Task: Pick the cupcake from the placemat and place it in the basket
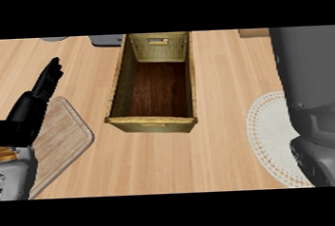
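A long wicker basket (116,88) with a dark wooden floor stands in the middle of the counter, nothing inside it. A round white placemat (269,129) lies at the right, partly covered by my right forearm (308,66), which fills the right edge close to the view. No cupcake shows; that arm may hide it. My right hand itself is out of sight. My left hand (30,111) rests open at the left, fingers straight and pointing up, above a wooden board and apart from the basket.
A pale wooden cutting board (62,138) lies at the lower left under my left arm. Grey items (108,40) sit at the far edge behind the basket. A small wooden object (254,32) shows at the top right.
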Controlling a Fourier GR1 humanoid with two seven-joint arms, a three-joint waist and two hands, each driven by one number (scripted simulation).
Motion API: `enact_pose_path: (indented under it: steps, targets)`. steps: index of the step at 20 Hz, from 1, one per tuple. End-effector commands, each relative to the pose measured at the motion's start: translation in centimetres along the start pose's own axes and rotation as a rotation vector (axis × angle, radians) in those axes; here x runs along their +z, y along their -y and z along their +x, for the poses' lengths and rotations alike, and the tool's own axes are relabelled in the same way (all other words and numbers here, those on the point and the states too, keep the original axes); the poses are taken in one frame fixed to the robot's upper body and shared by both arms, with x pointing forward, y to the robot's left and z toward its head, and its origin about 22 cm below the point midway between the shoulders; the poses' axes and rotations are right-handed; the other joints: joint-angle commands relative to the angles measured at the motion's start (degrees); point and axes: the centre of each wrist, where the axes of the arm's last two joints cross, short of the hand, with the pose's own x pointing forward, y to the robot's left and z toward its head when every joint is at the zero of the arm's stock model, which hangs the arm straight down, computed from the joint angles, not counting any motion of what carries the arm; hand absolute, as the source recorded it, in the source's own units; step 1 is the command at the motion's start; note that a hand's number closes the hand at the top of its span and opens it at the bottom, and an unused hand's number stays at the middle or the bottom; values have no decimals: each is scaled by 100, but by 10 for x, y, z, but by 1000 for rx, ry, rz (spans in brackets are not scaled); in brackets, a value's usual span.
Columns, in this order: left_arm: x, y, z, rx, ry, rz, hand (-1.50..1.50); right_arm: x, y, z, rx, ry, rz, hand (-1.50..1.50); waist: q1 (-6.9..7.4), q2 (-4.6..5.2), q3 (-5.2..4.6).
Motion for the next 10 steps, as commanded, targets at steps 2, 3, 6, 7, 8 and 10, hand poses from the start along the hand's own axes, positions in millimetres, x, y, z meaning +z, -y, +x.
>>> enact_pose_path:
  steps: [2, 3, 6, 7, 8, 10]
  targets:
    - [-7, -5, 5, -22, 4, 5, 0, -17, -25, 21, 39, -75, 100, 150, 3, 8, 1]
    - [11, 3, -14, -7, -17, 10, 0, -13, -20, 3, 19, -93, 133, 150, -45, -12, 4]
    - [-1, -5, -3, 1, -11, 17, 0, -21, -33, -8, 94, -137, 149, 150, -50, 4, 4]
    - [11, -1, -2, 2, -9, -1, 0, -20, -33, 3, 161, -173, 150, 150, -13, -11, 4]
    - [6, 4, -4, -6, -17, 9, 0, -22, -38, -1, 250, -184, 162, 150, -27, 5, 2]
    - [5, -2, -2, -15, 13, -7, 0, -27, -46, -2, 316, -206, 159, 150, 7, 17, 0]
